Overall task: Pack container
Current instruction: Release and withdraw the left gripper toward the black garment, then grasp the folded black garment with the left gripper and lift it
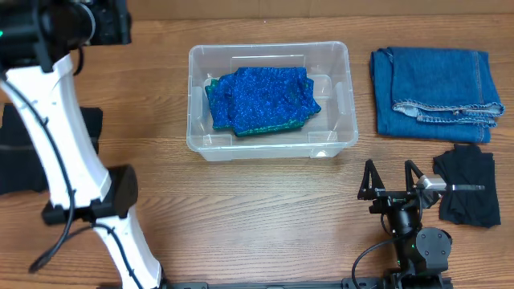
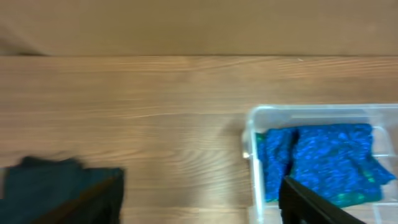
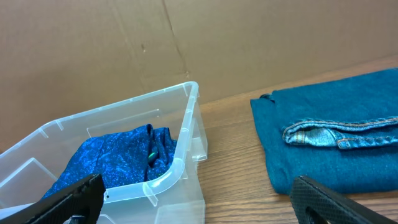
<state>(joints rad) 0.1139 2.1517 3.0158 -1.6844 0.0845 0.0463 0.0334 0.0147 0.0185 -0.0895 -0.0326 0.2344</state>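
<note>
We see the clear container (image 1: pixel 337 112) open side up at the far middle of the worktop (image 1: pixel 265 217). Its long axis runs left to right in the overhead view, and it sits just left of the folded jeans (image 1: pixel 434 88). A crumpled blue cloth (image 1: pixel 261 100) covers most of its floor. The left fingers (image 2: pixel 314 205) are spread apart over bare wood, blurred and cropped. The right fingers (image 3: pixel 329 202) stand apart too, holding nothing, beside a black cloth (image 1: pixel 467 189). The left wrist view cuts the container off at the frame's edge.
</note>
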